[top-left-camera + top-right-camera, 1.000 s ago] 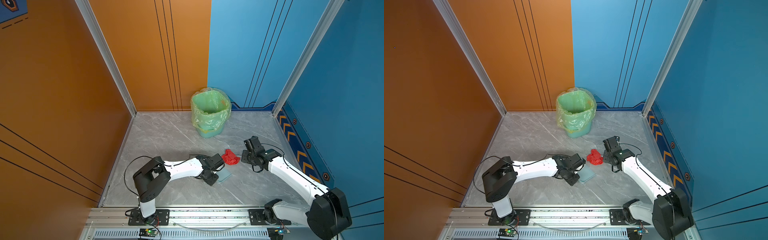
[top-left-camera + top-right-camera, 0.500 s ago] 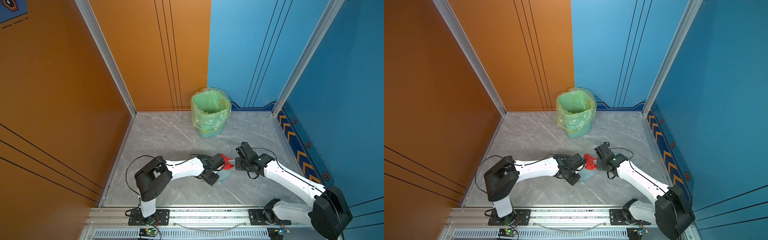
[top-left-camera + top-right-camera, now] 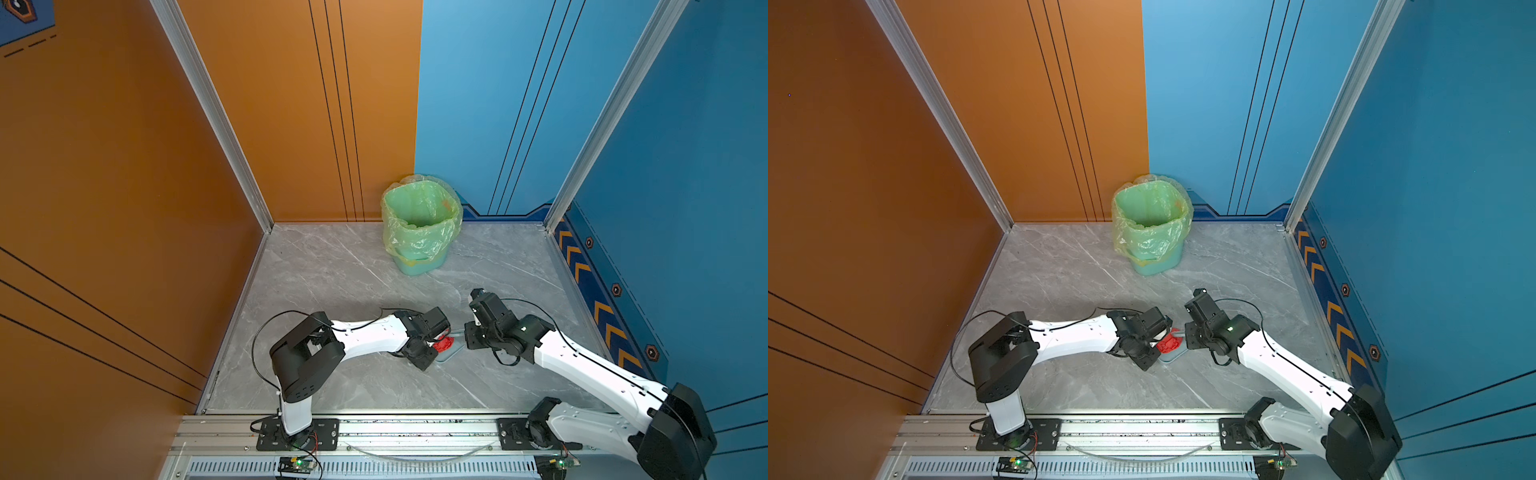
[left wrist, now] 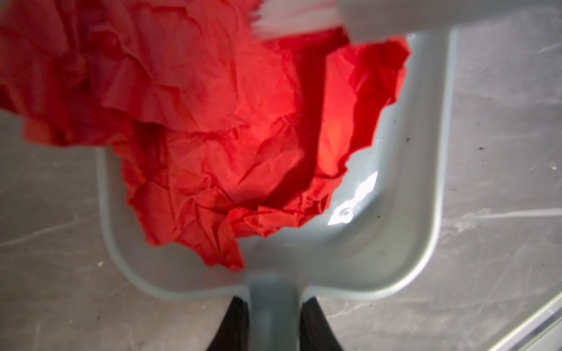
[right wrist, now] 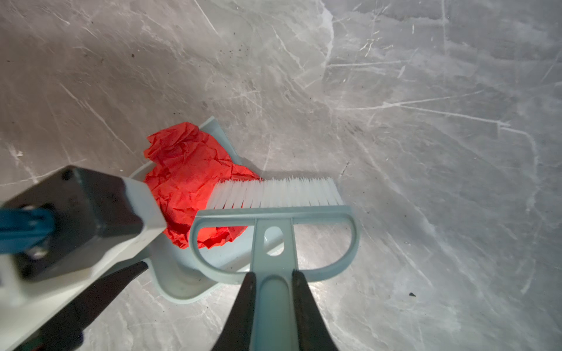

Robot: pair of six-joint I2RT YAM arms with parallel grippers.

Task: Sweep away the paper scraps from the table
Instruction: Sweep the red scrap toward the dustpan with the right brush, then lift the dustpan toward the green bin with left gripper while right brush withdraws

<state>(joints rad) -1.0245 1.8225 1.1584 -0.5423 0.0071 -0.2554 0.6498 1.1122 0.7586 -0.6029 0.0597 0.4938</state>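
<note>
left gripper was pinched on the stem handle of the pale grey-green plastic dustpan. right gripper was pinched on the handle of the pale teal hand brush with white bristles. both sets of jaws were pressed onto plastic, nothing spread.

our read on the step: the final push into the pan. we'd want to:
- hold the pan lip flat on the table so the paper couldn't slip under it
- run the bristles low, in short strokes toward the pan's back wall
- tuck in the overhanging part before any lift
- tip the pan back as it came up, since the wad would likely spring out

the task thing was a single crumpled red paper wad. it sat mostly on the pan floor, with one lobe over a side wall and some of it at the open mouth, where the bristles lay against its edge. in both top views it showed as a small red patch between the two wrists. that put it front-middle on the grey marble-patterned table, well apart from the teal bin with translucent green liner by the back wall. we saw no other scraps on the table.

looks: thin sheet, sharp creases, loosely balled, ragged edges, bright where lit. we judged it light and springy.
</note>
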